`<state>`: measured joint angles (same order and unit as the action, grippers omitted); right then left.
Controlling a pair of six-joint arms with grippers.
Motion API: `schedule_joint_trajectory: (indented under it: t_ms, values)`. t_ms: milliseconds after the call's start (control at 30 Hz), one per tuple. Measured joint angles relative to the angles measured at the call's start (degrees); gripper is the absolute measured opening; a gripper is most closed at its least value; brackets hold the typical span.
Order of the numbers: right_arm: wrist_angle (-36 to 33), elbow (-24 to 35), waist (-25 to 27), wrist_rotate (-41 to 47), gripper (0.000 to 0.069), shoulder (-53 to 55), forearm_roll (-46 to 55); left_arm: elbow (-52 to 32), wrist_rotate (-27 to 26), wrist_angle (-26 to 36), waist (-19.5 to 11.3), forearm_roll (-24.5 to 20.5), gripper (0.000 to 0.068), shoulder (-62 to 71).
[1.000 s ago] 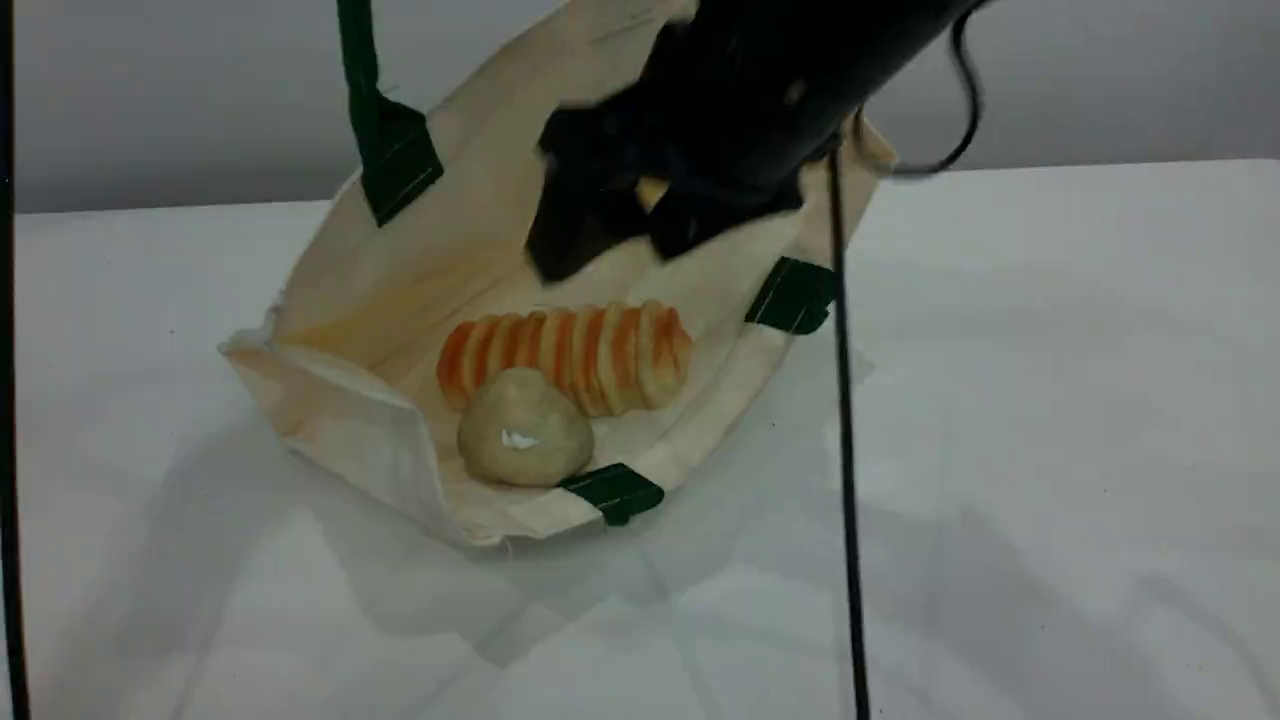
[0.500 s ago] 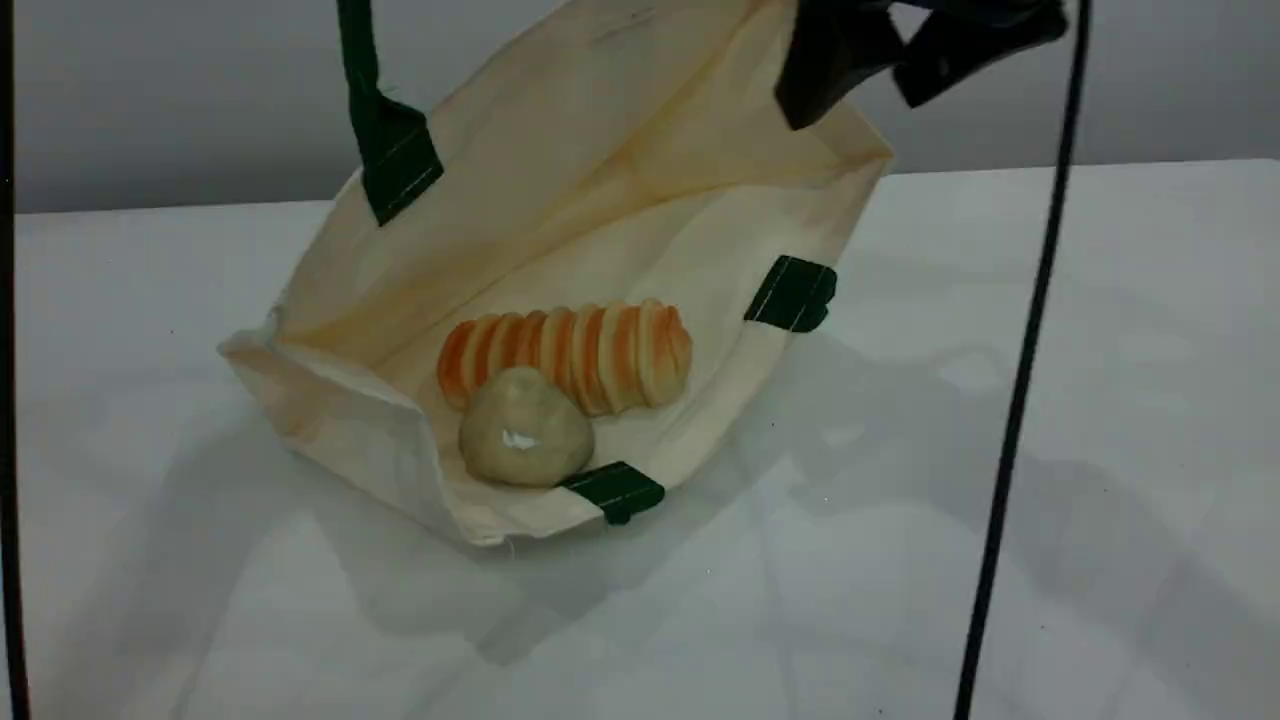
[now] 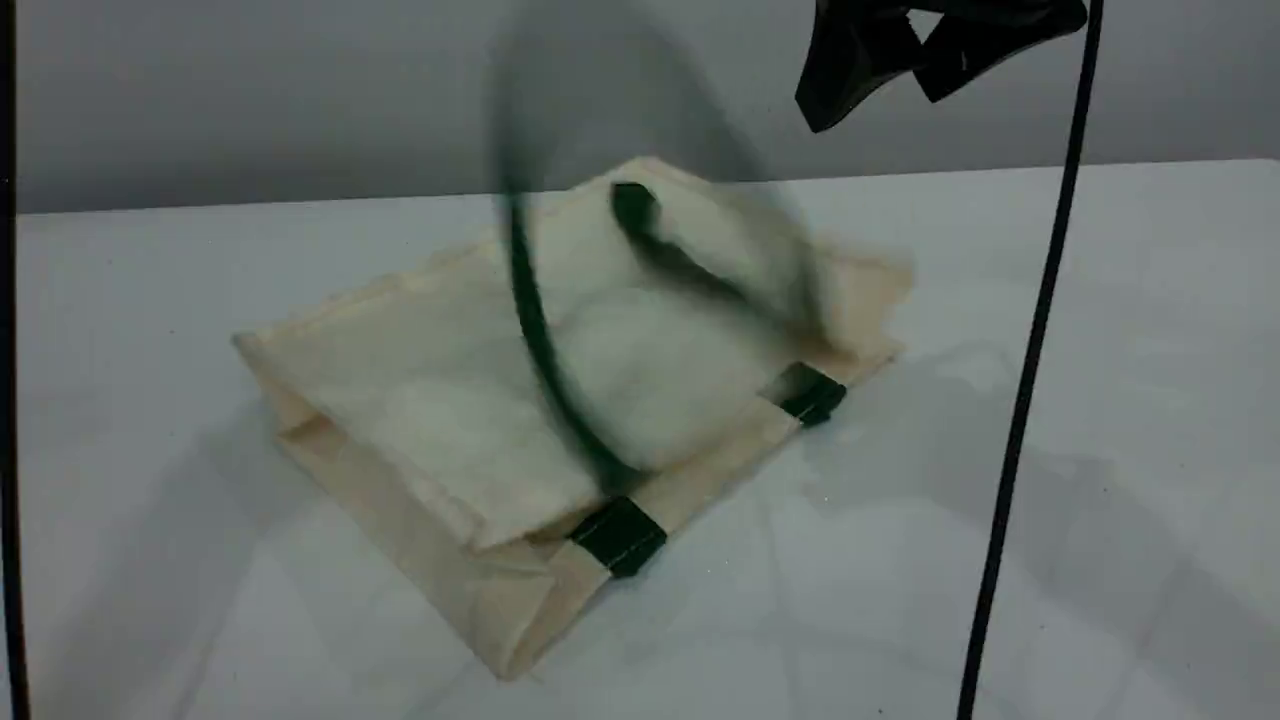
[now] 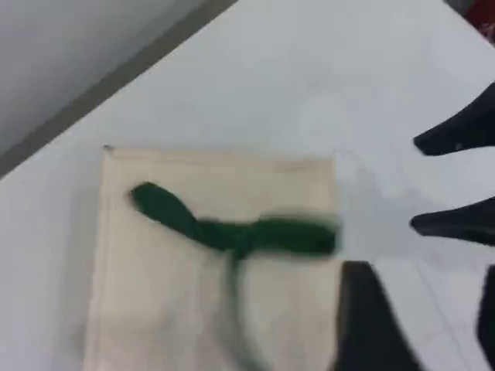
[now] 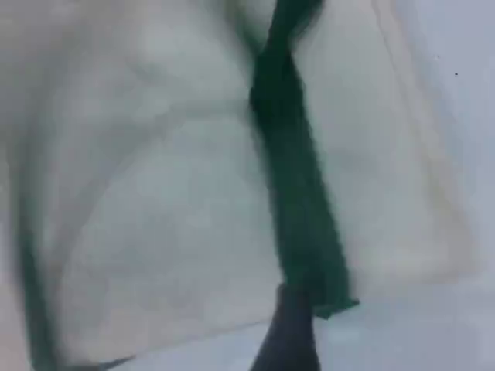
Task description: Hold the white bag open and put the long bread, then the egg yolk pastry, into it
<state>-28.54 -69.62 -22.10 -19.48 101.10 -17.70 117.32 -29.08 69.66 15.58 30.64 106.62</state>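
Lying collapsed on the table [image 3: 1100,400], the white bag [image 3: 440,400] is showing itself soft, light, floppy canvas, its upper panel draping over the mouth; the green strap handle [image 3: 545,350], blurred in mid-swing, is judged the best place to take hold. Long bread and egg yolk pastry are not showing; whether they are sitting inside cannot be told. The right gripper [image 3: 915,65] is hanging above, jaws spread, gripping nothing. The left gripper is open and empty.

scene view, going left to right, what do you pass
white bag → dark green tab on its near edge → second green tab → right hand up top → black cable
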Motion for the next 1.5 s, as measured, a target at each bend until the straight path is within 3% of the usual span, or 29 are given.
schedule_joint_trajectory:
  t_ms: [167, 333, 733, 900, 1500]
  values:
    - [-0.6, 0.0, 0.0, 0.0, 0.0568, -0.2, 0.4, 0.0, 0.0, 0.1, 0.0, 0.0, 0.0460, 0.0]
    - [-4.4, -1.9, 1.1, 0.7, 0.0568, -2.7, 1.6, 0.0, 3.1, 0.2, 0.0, -0.9, 0.0475, -1.0]
    - [-21.2, -14.0, 3.5, 16.5, 0.0568, -12.3, 20.0, 0.0, 12.1, 0.4, 0.0, -14.7, 0.0476, -6.0]
    - [-24.0, -14.4, 3.5, 19.5, 0.0568, -15.6, 25.5, 0.0, 12.1, 0.4, 0.0, -15.1, 0.0477, -8.9]
    - [-27.6, -14.4, 3.3, 19.0, 0.0568, -31.8, 21.9, -0.3, 12.3, 0.4, 0.0, -15.6, 0.0477, -20.9]
